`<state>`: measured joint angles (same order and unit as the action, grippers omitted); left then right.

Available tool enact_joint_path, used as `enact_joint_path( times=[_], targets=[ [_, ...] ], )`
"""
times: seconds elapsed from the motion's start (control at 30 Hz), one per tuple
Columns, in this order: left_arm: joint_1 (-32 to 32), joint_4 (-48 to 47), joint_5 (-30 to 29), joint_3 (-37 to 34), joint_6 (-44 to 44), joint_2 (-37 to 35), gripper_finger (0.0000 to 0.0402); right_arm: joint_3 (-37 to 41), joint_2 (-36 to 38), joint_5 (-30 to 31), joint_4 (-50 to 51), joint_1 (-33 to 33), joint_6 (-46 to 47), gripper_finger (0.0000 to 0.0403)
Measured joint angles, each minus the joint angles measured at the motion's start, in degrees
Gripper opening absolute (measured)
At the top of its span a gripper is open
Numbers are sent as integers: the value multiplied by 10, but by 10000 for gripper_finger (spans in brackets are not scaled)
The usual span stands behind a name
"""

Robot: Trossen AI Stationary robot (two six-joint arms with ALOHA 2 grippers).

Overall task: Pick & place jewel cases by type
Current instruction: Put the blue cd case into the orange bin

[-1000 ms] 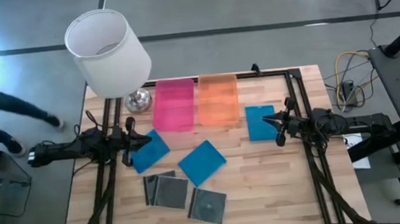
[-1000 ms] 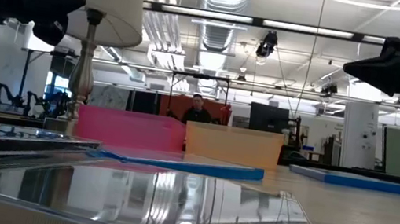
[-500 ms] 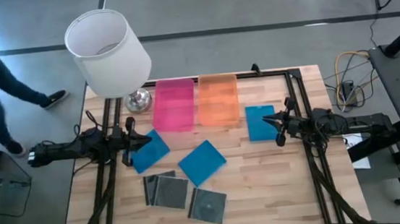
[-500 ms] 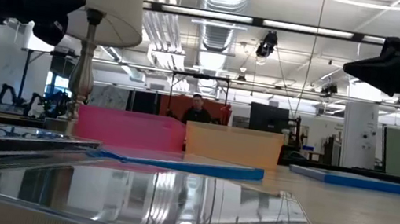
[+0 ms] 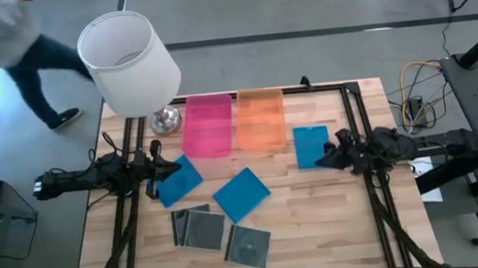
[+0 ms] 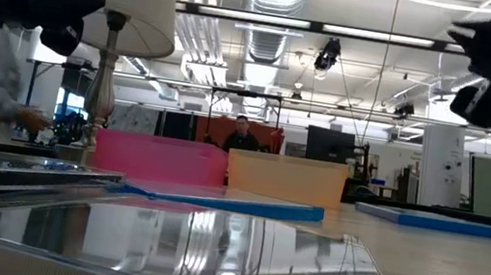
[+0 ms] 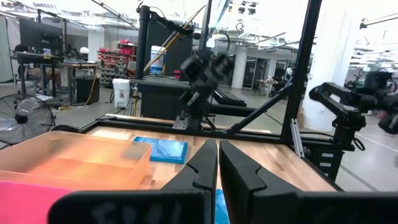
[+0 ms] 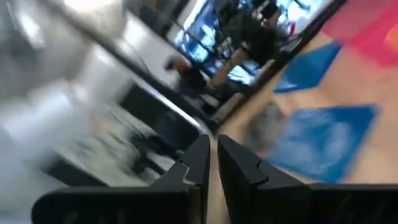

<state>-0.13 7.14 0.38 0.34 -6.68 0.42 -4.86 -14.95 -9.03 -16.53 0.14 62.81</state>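
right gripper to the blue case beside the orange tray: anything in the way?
Nothing visible. The right gripper is shut and empty, well above the near edge of the blue jewel case, which lies flat and alone on bare wood. The orange tray sits on the case's far side, not between them.

A: Where do the trays sit?
B: Two trays [image 5: 234,122] side by side at the table's [image 5: 333,221] back edge, a lamp [image 5: 129,64] left of them.
A: And the cases?
B: One case [image 5: 311,146] right of the trays, beside the right gripper [image 5: 326,156]. Two more [image 5: 211,187] lie in front of the trays, one below the left gripper [image 5: 152,170]. Three disc cases [image 5: 220,234] lie nearest the front.
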Motion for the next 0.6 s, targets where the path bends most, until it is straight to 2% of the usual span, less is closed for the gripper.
enact_joint_path(
  times=[0.07,0.1,0.17,0.27,0.33,0.4,0.5,0.6],
  targets=[
    [0,-1,0,0,0,0,0,-25,-30,90,-48,2,50,28],
    [0,-1,0,0,0,0,0,-36,-45,138,-83,4,29,28],
    [0,-1,0,0,0,0,0,-63,-86,195,-139,4,-59,28],
    [0,-2,0,0,0,1,0,-117,-139,254,-109,5,-107,28],
    [0,-2,0,0,0,2,0,-172,-185,260,10,4,-101,28],
    [0,-3,0,0,0,2,0,-237,-234,256,239,1,-46,28],
    [0,-3,0,0,0,2,0,-328,-325,257,586,4,88,28],
    [0,-5,0,0,0,2,0,-388,-394,255,757,15,208,29]
  ],
)
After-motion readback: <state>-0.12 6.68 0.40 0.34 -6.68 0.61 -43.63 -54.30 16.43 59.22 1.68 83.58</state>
